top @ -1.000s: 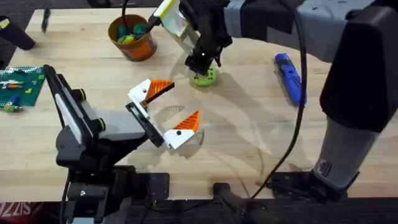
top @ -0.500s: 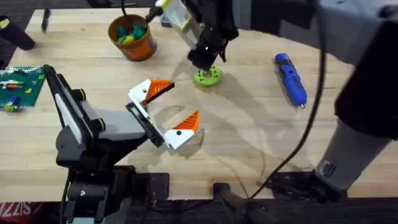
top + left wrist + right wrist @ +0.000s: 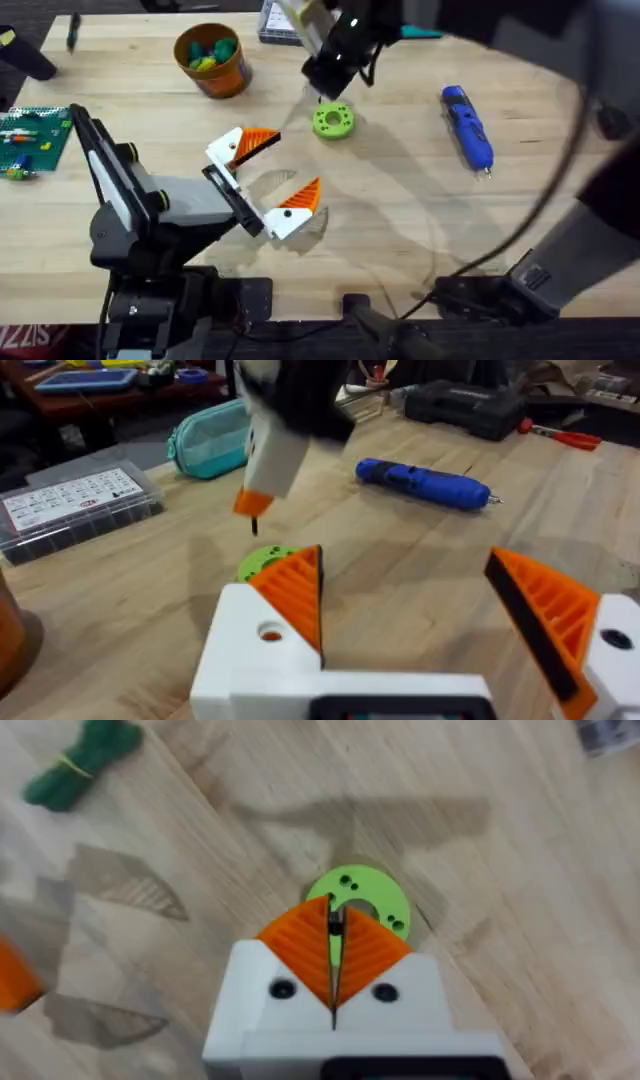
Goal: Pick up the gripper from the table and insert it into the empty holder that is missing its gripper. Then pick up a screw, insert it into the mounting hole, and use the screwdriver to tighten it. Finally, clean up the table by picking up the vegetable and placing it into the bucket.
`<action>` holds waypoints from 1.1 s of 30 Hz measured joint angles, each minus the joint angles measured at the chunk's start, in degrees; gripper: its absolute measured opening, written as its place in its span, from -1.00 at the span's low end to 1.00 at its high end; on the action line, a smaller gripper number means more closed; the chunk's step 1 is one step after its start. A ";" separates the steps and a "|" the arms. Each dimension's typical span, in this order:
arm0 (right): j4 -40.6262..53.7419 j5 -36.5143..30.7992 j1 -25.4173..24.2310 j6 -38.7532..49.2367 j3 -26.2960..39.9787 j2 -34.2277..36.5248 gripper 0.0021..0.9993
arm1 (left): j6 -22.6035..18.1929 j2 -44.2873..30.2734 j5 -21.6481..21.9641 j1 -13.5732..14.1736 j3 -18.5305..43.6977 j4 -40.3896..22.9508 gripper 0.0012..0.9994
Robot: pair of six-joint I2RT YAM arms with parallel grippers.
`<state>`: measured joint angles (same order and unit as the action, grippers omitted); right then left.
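Observation:
My right gripper [image 3: 325, 90] hangs just above the green disc [image 3: 333, 121], its orange tips shut on a small dark screw [image 3: 335, 925]. In the left wrist view that screw [image 3: 254, 526] pokes down from the right gripper [image 3: 253, 503]. My left gripper [image 3: 285, 165] is held open well above the table; both its white holders [image 3: 262, 650] carry orange wedge tips [image 3: 296, 592], and a round mounting hole [image 3: 270, 632] shows in one. The blue screwdriver [image 3: 468, 127] lies to the right. The orange bucket [image 3: 210, 58] stands at the far left. A green vegetable [image 3: 85, 760] lies on the wood.
A green brick plate [image 3: 30, 140] sits at the left edge. A clear parts box [image 3: 75, 505] and a teal pouch [image 3: 210, 440] lie at the table's far side. Bare wood lies between the green disc and the screwdriver.
My right gripper has lifted off the green disc and drawn back toward the far side, carrying the screw. The left arm has not moved.

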<state>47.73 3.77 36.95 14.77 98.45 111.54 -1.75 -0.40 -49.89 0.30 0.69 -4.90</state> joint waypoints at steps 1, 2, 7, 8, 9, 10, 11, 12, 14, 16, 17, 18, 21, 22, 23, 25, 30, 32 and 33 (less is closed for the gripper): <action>0.21 0.28 0.00 -0.09 0.00 -1.54 -1.00 | -0.01 0.00 0.00 0.00 0.00 -0.01 0.97; 0.48 0.84 0.01 -0.25 0.00 -3.19 -1.00 | 0.01 0.00 0.00 0.00 0.00 0.01 0.97; 1.10 4.34 0.68 -2.80 0.17 -11.25 -1.00 | -0.01 0.00 0.00 0.00 0.00 0.01 0.97; 1.54 4.75 1.17 -3.29 0.27 -12.67 -1.00 | 0.01 0.00 0.00 0.00 0.00 0.01 0.97; 2.10 5.02 1.74 -3.72 0.41 -13.69 -1.00 | 0.01 0.00 0.00 0.00 0.00 0.01 0.97; 2.95 5.25 2.67 -4.10 0.67 -14.72 -1.00 | 0.00 0.00 0.00 0.00 0.00 0.01 0.97; 4.12 5.34 3.75 -4.33 1.22 -15.36 -1.00 | 0.01 0.00 0.00 0.00 0.00 0.01 0.97; 5.35 5.34 4.94 -4.51 1.98 -15.66 -1.00 | 0.01 0.00 0.00 0.00 0.00 0.01 0.97; 7.95 5.24 8.09 -4.68 4.19 -15.63 -1.00 | 0.01 0.00 0.00 0.00 0.00 0.01 0.97; 10.39 4.56 11.55 -4.75 6.82 -15.09 -1.00 | -0.01 0.00 0.00 0.00 0.00 0.01 0.97; 11.43 3.90 13.19 -4.75 8.16 -14.74 -1.00 | 0.01 0.00 0.00 0.00 0.00 0.01 0.97; 12.38 3.02 14.83 -4.75 9.54 -14.37 -1.00 | -0.01 0.00 0.00 0.00 0.00 0.01 0.97; 13.87 0.73 19.65 -4.75 12.80 -13.50 -1.00 | -0.01 0.00 0.00 0.00 0.00 0.01 0.97; 13.96 0.30 20.83 -4.75 13.32 -13.41 -1.00 | -0.01 0.00 0.00 0.00 0.00 0.01 0.97; 14.02 0.03 21.72 -4.76 13.56 -13.41 -1.00 | 0.00 0.00 0.00 0.00 0.00 0.01 0.97; 14.10 -0.51 23.19 -4.80 13.84 -13.37 -1.00 | 0.01 0.00 0.00 0.00 0.00 0.01 0.97; 14.08 -1.22 24.44 -4.97 13.90 -12.60 -1.00 | 0.00 0.00 0.00 0.00 0.00 0.00 0.97; 13.80 -1.40 24.44 -4.97 13.90 -12.15 -1.00 | -0.01 0.00 0.00 0.00 0.00 -0.01 0.97; 13.47 -1.44 24.43 -4.97 13.90 -11.90 -1.00 | 0.01 0.00 0.00 0.00 0.00 0.01 0.97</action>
<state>61.20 2.33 61.38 9.80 112.36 99.64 -1.75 -0.40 -49.89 0.30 0.69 -4.89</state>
